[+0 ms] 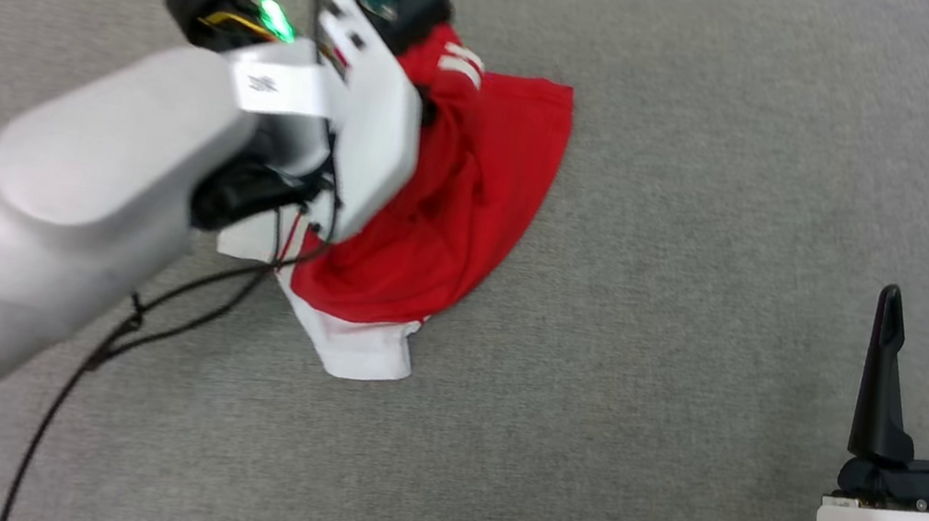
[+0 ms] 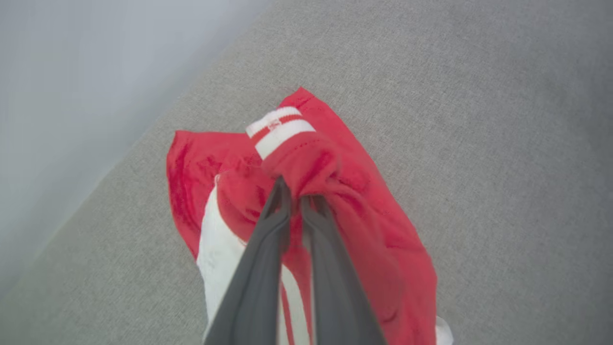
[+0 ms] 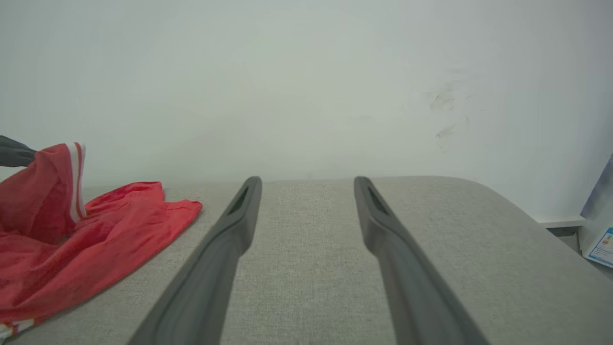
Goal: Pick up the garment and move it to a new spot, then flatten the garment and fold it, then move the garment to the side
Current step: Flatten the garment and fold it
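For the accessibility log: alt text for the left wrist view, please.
The left gripper is shut on a bunched fold of the garment, a red T-shirt with white, stripe-edged sleeves, crumpled on a grey cloth surface. A pale wall lies beyond.

The garment [image 1: 455,203] is soft, thin cloth with a faint sheen. The table [image 1: 681,425] is covered with grey woven cloth, matt and a little rough. The right gripper [image 3: 306,183] looks like smooth, matt, dark plastic; the left arm [image 1: 96,174] has a pale, smooth shell.
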You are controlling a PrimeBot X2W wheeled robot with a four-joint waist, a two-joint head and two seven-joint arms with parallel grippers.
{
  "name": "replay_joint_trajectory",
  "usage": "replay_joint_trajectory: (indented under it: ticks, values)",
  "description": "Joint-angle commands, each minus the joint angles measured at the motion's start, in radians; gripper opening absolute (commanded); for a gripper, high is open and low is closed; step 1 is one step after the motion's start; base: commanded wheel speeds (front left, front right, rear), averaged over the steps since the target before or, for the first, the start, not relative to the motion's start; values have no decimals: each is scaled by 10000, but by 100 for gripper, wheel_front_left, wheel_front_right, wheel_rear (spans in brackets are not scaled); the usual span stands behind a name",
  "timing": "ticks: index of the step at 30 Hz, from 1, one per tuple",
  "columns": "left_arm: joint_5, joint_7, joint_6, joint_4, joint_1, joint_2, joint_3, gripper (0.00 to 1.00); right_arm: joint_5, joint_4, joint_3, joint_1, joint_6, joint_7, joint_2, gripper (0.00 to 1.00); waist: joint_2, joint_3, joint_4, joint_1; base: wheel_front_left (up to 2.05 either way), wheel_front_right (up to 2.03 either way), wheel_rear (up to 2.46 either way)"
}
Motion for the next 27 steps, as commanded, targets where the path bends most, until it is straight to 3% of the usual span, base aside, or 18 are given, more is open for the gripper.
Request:
replay_joint_trajectory:
  ticks: [1, 6, 10, 11, 12, 20, 27]
  values:
    - [14, -56, 8, 194, 42, -223, -138, 0, 40, -41, 36, -156, -3, -20, 17, 100, 0, 237, -240, 0, 0, 0, 0]
    - [55, -7, 6, 1142, 453, -978, -701, 0, 167, -26, 81, -316, -3, -20, 17, 100, 0, 567, -571, 0, 0, 0, 0]
    - [163, 212, 5, 1688, 871, -1184, -918, 0, 224, 18, 83, -410, -3, -20, 17, 100, 0, 646, -691, 0, 0, 0, 0]
    - [271, 140, 5, 1763, 937, -1192, -943, 28, 226, 26, 69, -411, -3, -20, 17, 100, 0, 630, -690, 0, 0, 0, 0]
    - [340, -15, 5, 1808, 993, -1212, -963, 100, 223, 34, 28, -374, -3, -20, 17, 100, 0, 591, -659, 0, 0, 0, 0]
    - [1055, -3162, 140, 1702, 498, -1044, -459, 100, 23, 117, -106, 111, -3, -20, 15, 100, 0, -181, -124, 0, 0, 0, 0]
    - [1331, -5686, 1588, 757, 1381, -242, 478, 100, -103, 121, -121, 573, -3, -20, 15, 100, 0, -905, 392, 0, 0, 0, 0]
